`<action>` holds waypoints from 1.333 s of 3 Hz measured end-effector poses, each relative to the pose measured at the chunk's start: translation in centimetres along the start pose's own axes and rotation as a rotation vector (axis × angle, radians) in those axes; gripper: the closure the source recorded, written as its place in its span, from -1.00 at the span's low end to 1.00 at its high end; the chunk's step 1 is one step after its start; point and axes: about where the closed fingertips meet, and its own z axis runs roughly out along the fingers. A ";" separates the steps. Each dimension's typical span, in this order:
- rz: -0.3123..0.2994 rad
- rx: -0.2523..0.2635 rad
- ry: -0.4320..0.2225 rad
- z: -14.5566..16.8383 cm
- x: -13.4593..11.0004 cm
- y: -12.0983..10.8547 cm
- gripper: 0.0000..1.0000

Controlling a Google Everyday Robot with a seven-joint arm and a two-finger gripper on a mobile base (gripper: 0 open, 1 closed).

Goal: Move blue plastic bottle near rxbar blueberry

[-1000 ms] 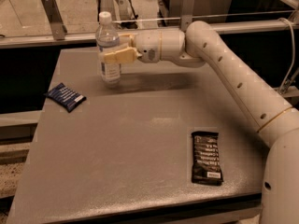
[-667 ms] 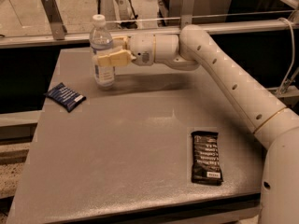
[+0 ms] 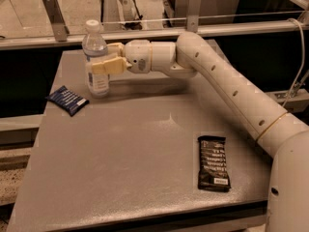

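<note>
Grey table, with a black bar wrapper laid flat up front on the right. Further back, the rxbar blueberry is parked at the left edge. Just behind it, the blue plastic bottle is held upright, clamped round its middle by the gripper near the far-left corner.

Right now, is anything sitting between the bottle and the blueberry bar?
Nothing visible. The gripper, jaws closed on the blue plastic bottle at the far left, has only bare tabletop between it and the rxbar blueberry. The black bar lies far right.
</note>
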 end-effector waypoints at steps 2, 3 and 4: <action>0.034 -0.004 0.025 0.1 1.4 0.4 0.21; 0.034 -0.004 0.025 0.1 1.3 0.4 -0.25; 0.035 -0.004 0.025 0.1 1.3 0.4 -0.73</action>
